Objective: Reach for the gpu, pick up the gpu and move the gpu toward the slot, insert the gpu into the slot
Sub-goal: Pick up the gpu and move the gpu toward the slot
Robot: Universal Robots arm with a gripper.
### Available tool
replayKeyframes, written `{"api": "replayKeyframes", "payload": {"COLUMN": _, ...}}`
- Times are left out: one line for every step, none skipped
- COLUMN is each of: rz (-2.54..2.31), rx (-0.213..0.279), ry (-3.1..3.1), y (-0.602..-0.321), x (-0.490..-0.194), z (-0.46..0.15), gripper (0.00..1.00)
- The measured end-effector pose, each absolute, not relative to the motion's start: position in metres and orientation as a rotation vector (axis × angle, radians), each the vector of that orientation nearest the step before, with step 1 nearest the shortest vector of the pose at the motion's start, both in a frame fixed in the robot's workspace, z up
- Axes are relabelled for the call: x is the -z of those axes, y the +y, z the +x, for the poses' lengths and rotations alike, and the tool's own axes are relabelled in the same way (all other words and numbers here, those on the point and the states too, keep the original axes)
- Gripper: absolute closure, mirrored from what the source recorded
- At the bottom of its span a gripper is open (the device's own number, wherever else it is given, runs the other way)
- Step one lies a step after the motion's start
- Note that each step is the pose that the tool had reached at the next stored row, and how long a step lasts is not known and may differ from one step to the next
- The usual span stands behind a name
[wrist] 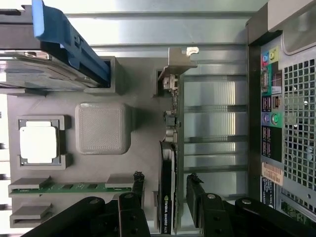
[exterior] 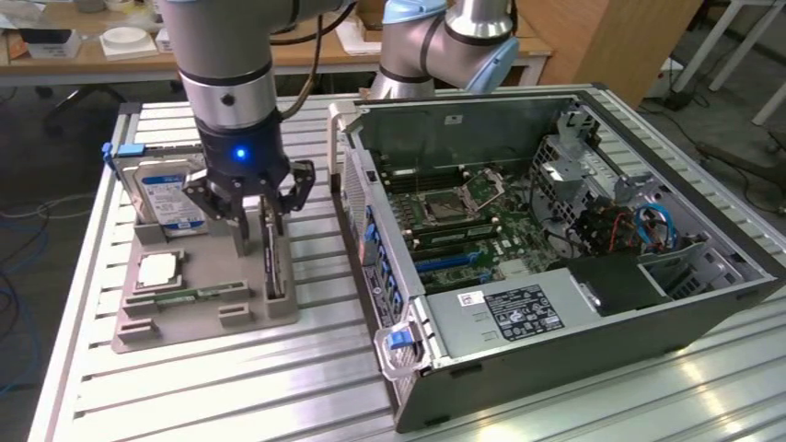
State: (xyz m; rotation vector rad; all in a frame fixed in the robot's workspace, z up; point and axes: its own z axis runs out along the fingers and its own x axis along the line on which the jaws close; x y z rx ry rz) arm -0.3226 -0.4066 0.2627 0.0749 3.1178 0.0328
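The gpu (exterior: pixel 272 264) stands on edge in a grey holder (exterior: pixel 197 322), a thin dark card with its silvery bracket (wrist: pixel 180 61) at the far end. My gripper (exterior: pixel 254 221) hangs low right over it and is open. In the wrist view the gripper (wrist: pixel 167 183) straddles the gpu (wrist: pixel 168 197), one black finger on each side with a small gap to the card. The open computer case (exterior: pixel 553 304) lies at the exterior view's right. A blue expansion slot (exterior: pixel 448 262) shows on its motherboard.
The holder also carries a blue-labelled hard drive (exterior: pixel 172 198), a square processor (exterior: pixel 160 269) and a green memory stick (exterior: pixel 190 296). The case's rear panel (wrist: pixel 286 113) stands close beside the gpu. A second arm (exterior: pixel 443 37) stands behind the case.
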Motion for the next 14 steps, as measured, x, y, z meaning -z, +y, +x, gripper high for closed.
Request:
{"api": "replayKeyframes", "payload": {"rz": 0.075, "rx": -0.033, "ry": 3.118, "y": -0.407, "x": -0.261, "z": -0.323, "gripper": 0.53}}
{"api": "replayKeyframes", "payload": {"rz": 0.075, "rx": -0.033, "ry": 3.118, "y": -0.407, "x": -0.259, "z": -0.322, "gripper": 0.53}}
{"api": "replayKeyframes", "payload": {"rz": 0.075, "rx": -0.033, "ry": 3.118, "y": -0.407, "x": -0.257, "z": -0.322, "gripper": 0.53}}
{"api": "replayKeyframes", "payload": {"rz": 0.075, "rx": -0.033, "ry": 3.118, "y": -0.407, "x": -0.256, "z": -0.322, "gripper": 0.53}}
{"api": "replayKeyframes", "payload": {"rz": 0.075, "rx": -0.033, "ry": 3.118, "y": -0.407, "x": -0.255, "z": -0.32, "gripper": 0.53}}
{"api": "replayKeyframes", "payload": {"rz": 0.075, "rx": -0.033, "ry": 3.118, "y": -0.407, "x": -0.255, "z": -0.319, "gripper": 0.53}}
{"api": "replayKeyframes", "payload": {"rz": 0.075, "rx": -0.033, "ry": 3.118, "y": -0.407, "x": -0.254, "z": -0.318, "gripper": 0.53}}
{"api": "replayKeyframes", "payload": {"rz": 0.075, "rx": -0.033, "ry": 3.118, "y": -0.407, "x": -0.253, "z": -0.317, "gripper": 0.53}}
{"api": "replayKeyframes", "payload": {"rz": 0.075, "rx": -0.033, "ry": 3.118, "y": -0.407, "x": -0.252, "z": -0.317, "gripper": 0.53}}
{"api": "replayKeyframes", "payload": {"rz": 0.075, "rx": -0.033, "ry": 3.118, "y": -0.407, "x": -0.251, "z": -0.317, "gripper": 0.53}}
{"api": "replayKeyframes", "payload": {"rz": 0.075, "rx": -0.033, "ry": 3.118, "y": -0.407, "x": -0.25, "z": -0.317, "gripper": 0.53}}
{"api": "replayKeyframes", "payload": {"rz": 0.075, "rx": -0.033, "ry": 3.118, "y": -0.407, "x": -0.249, "z": -0.317, "gripper": 0.53}}
{"api": "replayKeyframes", "payload": {"rz": 0.075, "rx": -0.033, "ry": 3.118, "y": -0.407, "x": -0.247, "z": -0.317, "gripper": 0.53}}
{"api": "replayKeyframes", "payload": {"rz": 0.075, "rx": -0.033, "ry": 3.118, "y": -0.407, "x": -0.246, "z": -0.317, "gripper": 0.53}}
